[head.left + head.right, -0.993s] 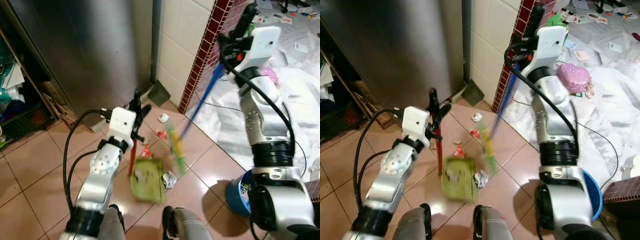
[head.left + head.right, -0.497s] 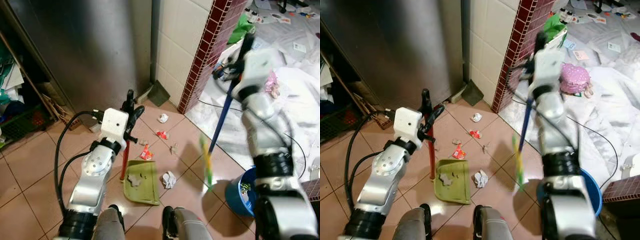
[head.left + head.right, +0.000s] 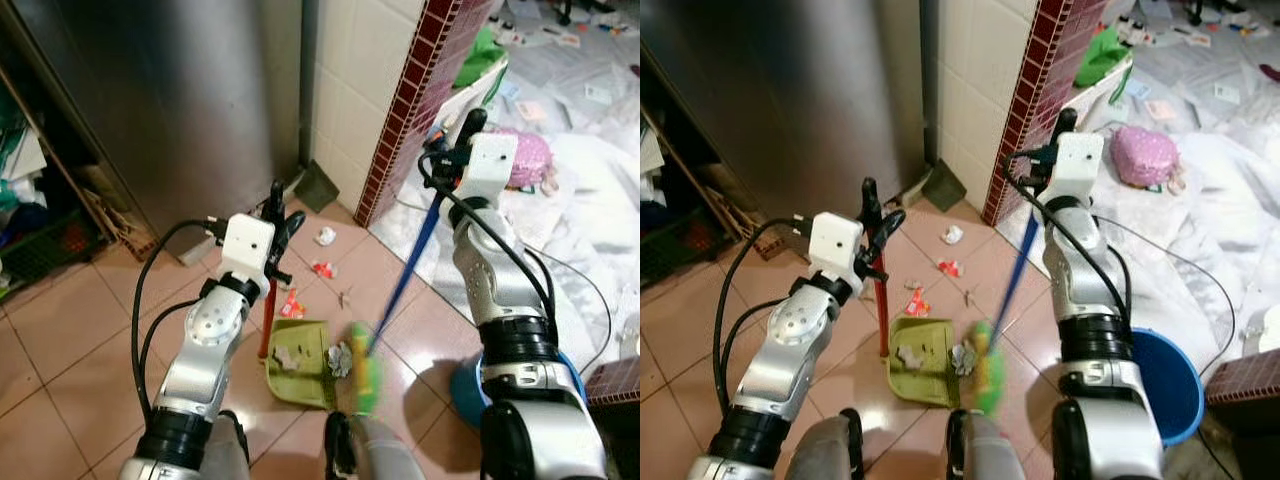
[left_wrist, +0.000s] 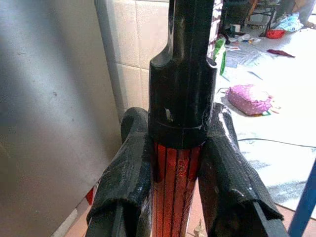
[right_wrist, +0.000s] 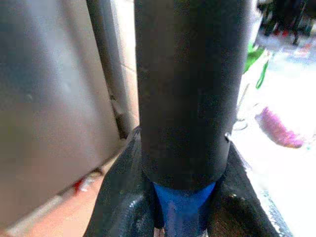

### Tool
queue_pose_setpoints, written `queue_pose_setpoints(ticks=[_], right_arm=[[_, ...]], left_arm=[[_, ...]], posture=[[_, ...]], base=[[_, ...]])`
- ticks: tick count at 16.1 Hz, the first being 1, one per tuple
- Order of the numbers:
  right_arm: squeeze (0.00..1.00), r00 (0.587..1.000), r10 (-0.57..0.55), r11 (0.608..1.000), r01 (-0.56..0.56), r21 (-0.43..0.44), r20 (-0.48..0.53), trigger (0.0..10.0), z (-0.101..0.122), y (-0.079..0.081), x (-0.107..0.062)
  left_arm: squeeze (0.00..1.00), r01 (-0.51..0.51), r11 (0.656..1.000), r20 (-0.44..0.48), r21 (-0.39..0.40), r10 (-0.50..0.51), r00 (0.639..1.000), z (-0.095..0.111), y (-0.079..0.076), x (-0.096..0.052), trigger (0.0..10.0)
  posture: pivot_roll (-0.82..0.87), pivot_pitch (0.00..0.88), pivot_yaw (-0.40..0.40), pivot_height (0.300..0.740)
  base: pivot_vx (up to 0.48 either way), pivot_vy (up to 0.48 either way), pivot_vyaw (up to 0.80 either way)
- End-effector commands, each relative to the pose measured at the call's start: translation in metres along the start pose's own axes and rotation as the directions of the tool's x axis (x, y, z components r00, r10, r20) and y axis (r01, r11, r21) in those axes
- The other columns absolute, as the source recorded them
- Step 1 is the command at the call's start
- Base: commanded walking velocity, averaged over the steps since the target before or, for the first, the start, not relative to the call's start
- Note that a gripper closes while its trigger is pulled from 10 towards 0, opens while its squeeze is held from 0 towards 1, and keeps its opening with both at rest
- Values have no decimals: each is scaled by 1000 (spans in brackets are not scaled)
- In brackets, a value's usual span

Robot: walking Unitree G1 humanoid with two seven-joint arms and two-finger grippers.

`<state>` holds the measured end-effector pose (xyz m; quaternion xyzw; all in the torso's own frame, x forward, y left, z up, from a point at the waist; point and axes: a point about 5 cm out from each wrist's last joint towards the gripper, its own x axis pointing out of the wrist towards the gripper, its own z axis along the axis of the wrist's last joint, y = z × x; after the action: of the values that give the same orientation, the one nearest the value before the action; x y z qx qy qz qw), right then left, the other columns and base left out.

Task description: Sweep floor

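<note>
Two grippers were clamped on tools: the left gripper (image 4: pixel 180 173) held the red dustpan handle (image 3: pixel 268 315) upright, the green dustpan (image 3: pixel 300 360) lying on the tiled floor (image 3: pixel 60 330), while the right gripper (image 5: pixel 185 207) gripped the blue broom handle (image 3: pixel 412 258), its green brush (image 3: pixel 362 372) just right of the pan, with crumpled paper (image 3: pixel 338 358) between them.

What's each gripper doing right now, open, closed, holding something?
Left gripper: closed on the red dustpan handle.
Right gripper: closed on the blue broom handle.
</note>
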<state>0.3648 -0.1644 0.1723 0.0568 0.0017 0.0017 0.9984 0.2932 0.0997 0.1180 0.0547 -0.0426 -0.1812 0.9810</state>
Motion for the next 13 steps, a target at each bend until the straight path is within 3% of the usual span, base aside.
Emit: queue_pose_setpoints(ticks=[1, 3, 7, 8, 9, 11, 13], right_arm=[[0, 999, 29, 992, -31, 122, 17, 10000, 8, 7, 1], [0, 997, 72, 974, -77, 213, 32, 10000, 14, 15, 2], [0, 991, 105, 949, -126, 288, 87, 10000, 28, 17, 3], [0, 988, 116, 949, -141, 281, 105, 10000, 32, 17, 3], [0, 979, 126, 969, -156, 191, 161, 10000, 43, 15, 3], [0, 968, 152, 972, -183, 146, 201, 10000, 54, 16, 4], [0, 943, 178, 973, -210, 91, 280, 10000, 79, 13, 6]], left_arm=[[0, 10, 1000, 32, 8, -10, 999, 5, -2, 2, 10000], [0, 6, 1000, 36, 8, -7, 999, 5, -2, 3, 10000], [0, 4, 1000, 43, 9, -5, 999, 6, -2, 3, 10000], [0, 2, 1000, 44, 9, -2, 999, 6, -2, 3, 10000], [0, -1, 1000, 52, 22, 0, 999, 9, 0, 3, 10000], [0, -3, 999, 57, 34, 1, 998, 11, 1, 3, 10000], [0, -12, 998, 40, 54, 10, 999, 8, 6, 0, 10000]], posture=[[-34, 188, -65, 740], [-34, 186, -70, 740], [-37, 186, -68, 740], [-37, 186, -68, 740], [-36, 186, -68, 740], [-36, 187, -66, 740], [-34, 188, -64, 740]], base=[[0, 0, 0], [0, 0, 0], [0, 0, 0], [0, 0, 0], [0, 0, 0], [0, 0, 0], [0, 0, 0]])
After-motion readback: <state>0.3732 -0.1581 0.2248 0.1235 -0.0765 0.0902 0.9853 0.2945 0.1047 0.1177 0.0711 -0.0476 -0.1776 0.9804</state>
